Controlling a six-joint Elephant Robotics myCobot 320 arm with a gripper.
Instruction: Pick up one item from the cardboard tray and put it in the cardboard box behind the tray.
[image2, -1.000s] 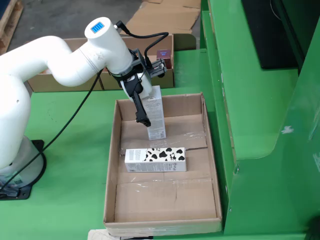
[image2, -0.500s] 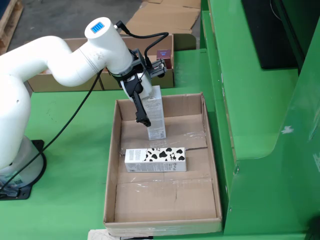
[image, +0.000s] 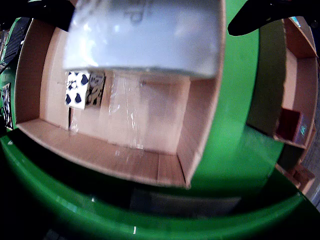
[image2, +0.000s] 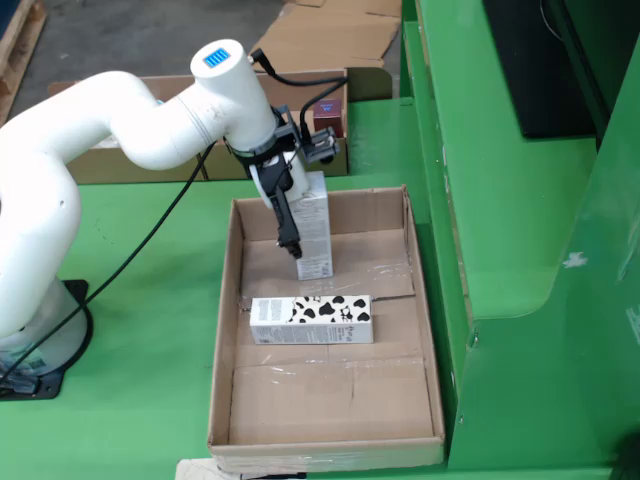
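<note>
In the fixed view, my gripper (image2: 310, 243) is shut on a white carton (image2: 314, 228), which it holds nearly upright over the far half of the cardboard tray (image2: 226, 330). One black finger (image2: 285, 213) runs down the carton's left face; the other is hidden behind it. Whether the carton's base touches the tray floor I cannot tell. A cow-patterned carton (image2: 310, 319) lies flat across the tray's middle. In the wrist view the white carton (image: 145, 35) fills the top, with the cow-patterned carton (image: 79, 90) below it on the tray floor (image: 160, 110).
Behind the tray stands an open cardboard box (image2: 120, 160) holding a dark red item (image2: 327, 110); the wrist view shows that box (image: 302, 75) at the right. A tall green structure (image2: 500, 200) borders the tray's right side. Flattened cardboard (image2: 320, 40) lies further back.
The arm's wrist has swung a little to the right and the black finger has followed. The white carton stays in the grip at nearly the same place. The cow-patterned carton has not moved.
</note>
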